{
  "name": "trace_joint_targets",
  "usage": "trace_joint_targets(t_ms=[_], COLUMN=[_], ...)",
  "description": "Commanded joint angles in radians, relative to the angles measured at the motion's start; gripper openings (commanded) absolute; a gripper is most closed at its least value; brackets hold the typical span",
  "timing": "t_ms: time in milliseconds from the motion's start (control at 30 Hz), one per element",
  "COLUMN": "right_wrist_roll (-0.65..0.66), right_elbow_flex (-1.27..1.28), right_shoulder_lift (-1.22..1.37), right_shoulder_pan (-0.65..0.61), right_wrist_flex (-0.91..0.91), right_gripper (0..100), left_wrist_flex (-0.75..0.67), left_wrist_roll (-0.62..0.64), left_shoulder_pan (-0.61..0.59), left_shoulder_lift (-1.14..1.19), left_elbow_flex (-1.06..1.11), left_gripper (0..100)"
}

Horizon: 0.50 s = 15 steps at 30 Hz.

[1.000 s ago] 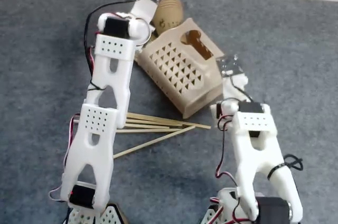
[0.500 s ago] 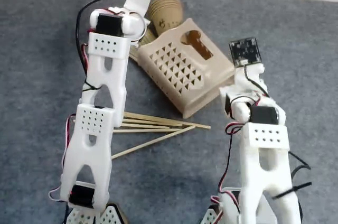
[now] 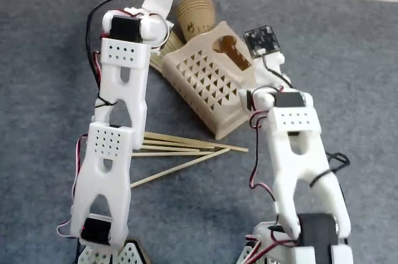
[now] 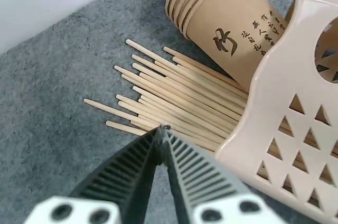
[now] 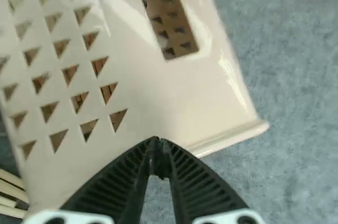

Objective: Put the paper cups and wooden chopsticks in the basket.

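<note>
Paper cups (image 4: pixel 224 20): one nested stack, lying on its side on the counter (image 3: pixel 354 58) at the far side of the basket (image 3: pixel 211 83), touching its wall. Not in it. Wooden chopsticks come in two lots: a thick bundle (image 4: pixel 174 102) fanned flat between the cup stack and the basket, some ends tucked under the basket's edge; a looser handful (image 3: pixel 186 149) on the near side, well apart from the first, running beneath the left arm (image 3: pixel 121 96). Basket itself is tipped over, lattice wall and handle cut-out facing up, so nothing can be dropped into it as it lies. Left jaws are clenched tip to tip with nothing between them, hanging just over the near ends of the far bundle. Right jaws are likewise clenched and empty, poised above the basket's lattice wall near its lower rim; the right arm (image 3: pixel 295 146) sits beside that end. My read: you are at the opening step, nothing loaded yet. The next move likely calls for you to set the basket upright, or steady it with the right jaws. Then part the left jaws wide and come down square across the sticks, since a flat, spread bundle will roll and scatter under a pinch.
</note>
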Motion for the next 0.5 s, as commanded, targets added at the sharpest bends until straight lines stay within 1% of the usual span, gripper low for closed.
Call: trace_joint_targets(t_ms=[0, 100, 167, 333, 467], right_wrist_roll=[0.012, 0.023, 0.066, 0.135, 0.169], right_elbow_flex=[-0.045, -0.007, 0.024, 0.145, 0.214], right_shoulder_lift=[-0.002, -0.002, -0.002, -0.004, -0.005], right_shoulder_pan=[0.016, 0.05, 0.068, 0.105, 0.125], right_wrist_flex=[-0.012, 0.048, 0.059, 0.05, -0.016], right_gripper=[0.9, 0.9, 0.8, 0.6, 0.6], left_wrist_flex=[0.005, 0.003, -0.003, -0.005, -0.005], left_wrist_roll=[0.012, 0.012, 0.012, 0.014, 0.014], left_shoulder_pan=[-0.013, -0.013, -0.013, -0.013, -0.005], left_shoulder_lift=[-0.076, -0.076, -0.077, -0.079, -0.079], left_elbow_flex=[-0.051, -0.051, -0.051, -0.051, -0.051], left_gripper=[1, 1, 1, 1, 1])
